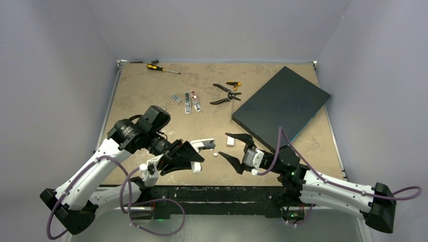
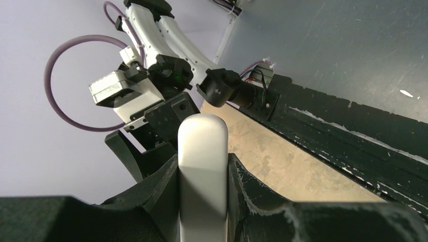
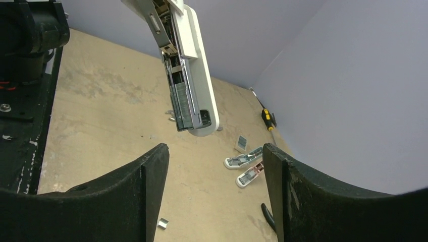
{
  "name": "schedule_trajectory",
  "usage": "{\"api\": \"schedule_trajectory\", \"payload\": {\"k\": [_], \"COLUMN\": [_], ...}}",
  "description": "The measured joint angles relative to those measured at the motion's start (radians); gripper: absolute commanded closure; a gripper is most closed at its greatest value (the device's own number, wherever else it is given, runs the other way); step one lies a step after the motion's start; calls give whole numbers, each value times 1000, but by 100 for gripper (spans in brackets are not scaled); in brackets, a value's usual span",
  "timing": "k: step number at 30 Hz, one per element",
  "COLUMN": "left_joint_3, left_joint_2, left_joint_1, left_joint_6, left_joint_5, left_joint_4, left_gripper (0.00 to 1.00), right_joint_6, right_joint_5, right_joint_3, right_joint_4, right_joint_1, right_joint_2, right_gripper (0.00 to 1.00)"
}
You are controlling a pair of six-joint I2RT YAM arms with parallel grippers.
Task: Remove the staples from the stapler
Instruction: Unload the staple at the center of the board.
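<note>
Tan table, grey walls. A white stapler is pinched by the left gripper near the table's near edge, magazine exposed. Staples are seen inside it. The right gripper is held spread just beside the stapler's tip.

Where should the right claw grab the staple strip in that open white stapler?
Probably pinch the staples by their long sides near the stapler tip, coming from the open face toward the right claw. The strip lies exposed in its channel; the left claw holds the other end.
</note>
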Motion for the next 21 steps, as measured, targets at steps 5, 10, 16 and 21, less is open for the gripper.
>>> {"api": "schedule_trajectory", "payload": {"k": [5,10,16,21], "left_joint_3": [-18,-33,-37,-100], "left_joint_2": [2,2,11,-27], "left_joint_1": [22,47,107,123], "left_joint_6": [2,6,-32,-228], "left_joint_5": [-9,-16,-24,-89], "left_joint_4": [2,4,26,191], "left_gripper": [100,100,100,100], "right_joint_6": [7,-15,-29,-29], "right_joint_5": [6,18,18,26], "right_joint_3": [0,0,0,0], "right_joint_4": [-9,-32,-40,-36], "right_joint_1": [0,0,0,0], "right_joint_2": [17,21,29,65], "right_gripper": [30,30,29,26]}}
